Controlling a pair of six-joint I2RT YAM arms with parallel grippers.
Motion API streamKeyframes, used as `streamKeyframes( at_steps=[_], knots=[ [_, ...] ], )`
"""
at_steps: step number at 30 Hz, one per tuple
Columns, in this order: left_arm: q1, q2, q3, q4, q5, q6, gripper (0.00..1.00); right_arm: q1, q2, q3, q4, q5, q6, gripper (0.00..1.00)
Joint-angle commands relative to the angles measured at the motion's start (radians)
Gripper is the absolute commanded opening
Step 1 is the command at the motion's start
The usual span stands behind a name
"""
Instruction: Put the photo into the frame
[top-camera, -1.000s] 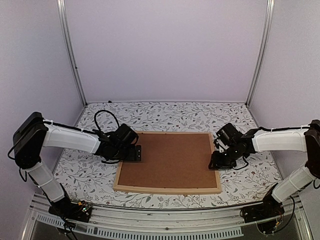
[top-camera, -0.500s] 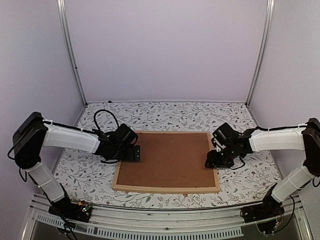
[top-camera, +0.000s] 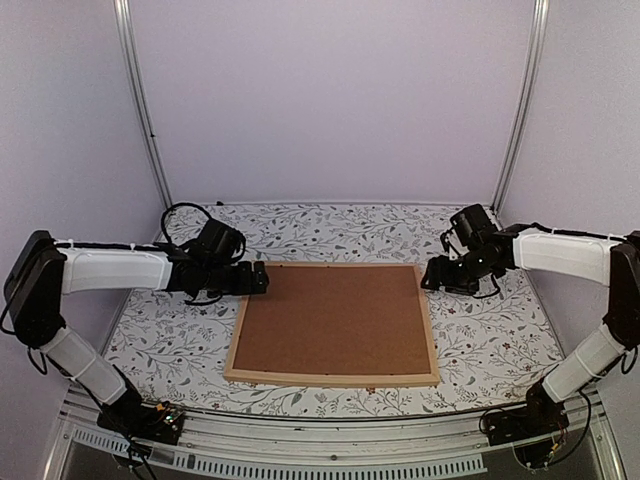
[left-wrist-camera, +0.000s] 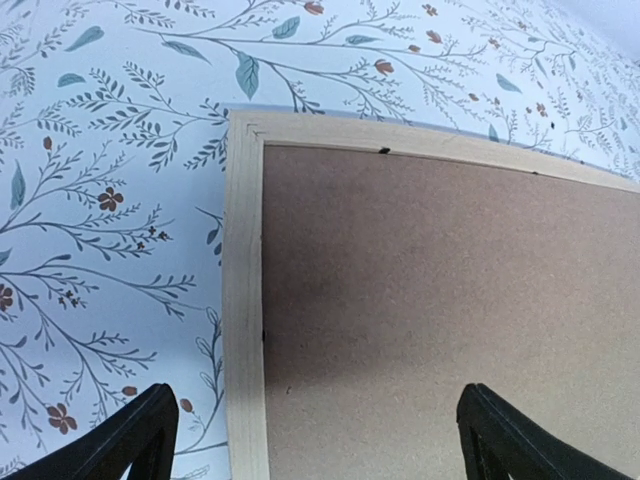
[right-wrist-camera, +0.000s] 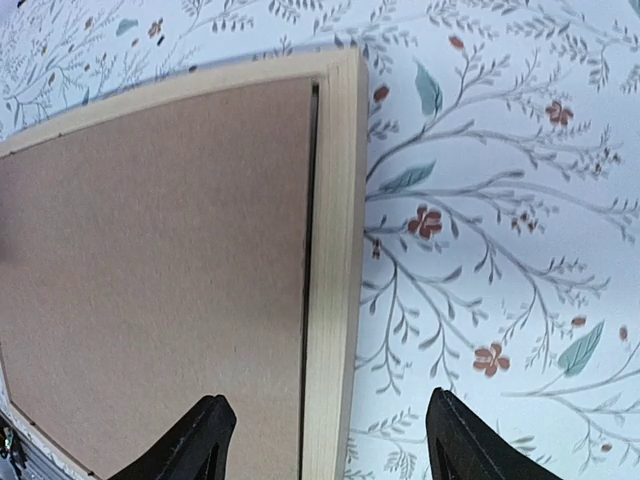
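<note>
Top external view: the frame (top-camera: 330, 378) lies flat on the tabletop (top-camera: 500, 340), brown backing board (top-camera: 335, 320) filling it; left tool (top-camera: 262, 280) spread wide, empty, by its far-left corner; right tool (top-camera: 428, 278) parted, empty, by the far-right corner.

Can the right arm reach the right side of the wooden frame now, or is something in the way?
Probably yes. The right gripper hangs open over the far right corner of the frame, straddling its right strip, and nothing shows between the two.
</note>
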Motion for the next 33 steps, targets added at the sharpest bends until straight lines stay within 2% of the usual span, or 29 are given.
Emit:
streamKeyframes(
  at_steps=[1,9,15,33],
  knots=[
    [0.058,0.016,0.016,0.039,0.121,0.056,1.0,-0.068,0.106,0.109,0.052,-0.032,-0.082,0.7],
    [0.119,0.096,0.057,0.057,0.174,0.082,1.0,-0.137,0.317,0.291,0.088,-0.128,-0.13,0.67],
    [0.15,0.148,0.062,0.065,0.17,0.087,1.0,-0.149,0.413,0.319,0.105,-0.157,-0.141,0.66],
    [0.168,0.206,0.045,0.099,0.191,0.08,1.0,-0.188,0.436,0.292,0.116,-0.141,-0.168,0.63]
  ],
)
